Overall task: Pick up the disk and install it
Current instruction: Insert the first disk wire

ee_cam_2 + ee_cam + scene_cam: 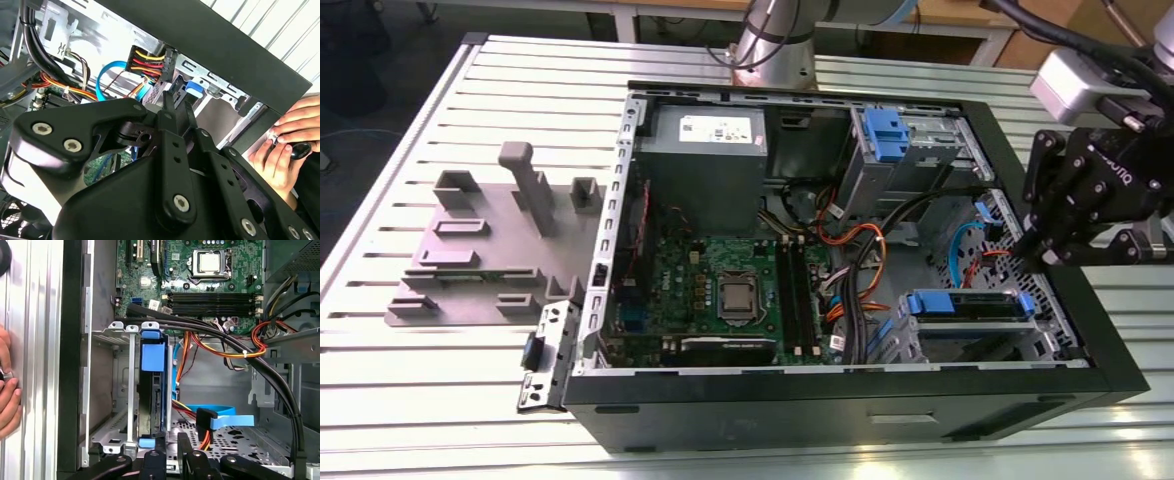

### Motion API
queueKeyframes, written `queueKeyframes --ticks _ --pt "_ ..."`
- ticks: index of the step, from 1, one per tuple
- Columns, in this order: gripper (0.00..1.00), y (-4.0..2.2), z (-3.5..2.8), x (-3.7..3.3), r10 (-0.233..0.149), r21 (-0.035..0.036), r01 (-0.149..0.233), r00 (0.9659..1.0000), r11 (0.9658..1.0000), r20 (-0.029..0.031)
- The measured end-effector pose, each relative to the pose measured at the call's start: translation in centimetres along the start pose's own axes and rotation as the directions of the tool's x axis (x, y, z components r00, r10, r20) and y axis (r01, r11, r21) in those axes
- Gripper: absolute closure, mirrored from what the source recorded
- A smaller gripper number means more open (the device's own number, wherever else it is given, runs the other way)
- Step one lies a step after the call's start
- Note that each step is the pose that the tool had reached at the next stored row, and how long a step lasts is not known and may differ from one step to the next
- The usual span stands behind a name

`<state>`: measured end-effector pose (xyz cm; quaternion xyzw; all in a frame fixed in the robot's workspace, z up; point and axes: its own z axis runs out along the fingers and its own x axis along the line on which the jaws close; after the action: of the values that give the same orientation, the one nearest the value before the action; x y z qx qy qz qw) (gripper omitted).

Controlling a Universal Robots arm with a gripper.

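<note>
The disk (970,303) sits in the drive cage at the case's front corner, on the exterior view's right, with its blue rails along its sides. In the first wrist view the disk (149,400) stands edge-on between the cage's silver walls, and its blue tab (152,357) faces the motherboard. My gripper (1023,250) hangs just above the case's right wall, beyond the cage and apart from the disk. Its black fingers (155,452) stand close together with nothing between them. In the second wrist view the gripper (172,102) points at the cage's blue tab (194,89).
The black case (854,395) lies open on a slatted table. It holds a grey power supply (703,150), a motherboard (720,290) and orange and blue cables (220,417). A grey fixture (487,250) stands at the exterior view's left. A hand (285,145) rests outside the case wall.
</note>
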<state>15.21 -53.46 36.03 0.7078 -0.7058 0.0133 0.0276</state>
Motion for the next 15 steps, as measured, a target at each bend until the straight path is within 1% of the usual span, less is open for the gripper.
queueKeyframes --ticks 6,11,12,13,14,15 --pt "0.76 -0.17 -0.01 -0.24 -0.012 0.0007 0.012 0.9999 0.9999 -0.0002" --pt "0.75 -0.20 -0.02 -0.26 -0.046 0.0026 0.046 0.9990 0.9990 -0.0010" --pt "0.69 -0.20 -0.02 -0.26 -0.054 0.0031 0.054 0.9986 0.9986 -0.0012" --pt "0.69 -0.19 -0.02 -0.26 -0.062 0.0035 0.062 0.9981 0.9981 -0.0014" --pt "0.63 -0.19 -0.02 -0.26 -0.071 0.0041 0.071 0.9975 0.9975 -0.0016" --pt "0.63 -0.19 -0.02 -0.26 -0.081 0.0046 0.081 0.9967 0.9967 -0.0018"
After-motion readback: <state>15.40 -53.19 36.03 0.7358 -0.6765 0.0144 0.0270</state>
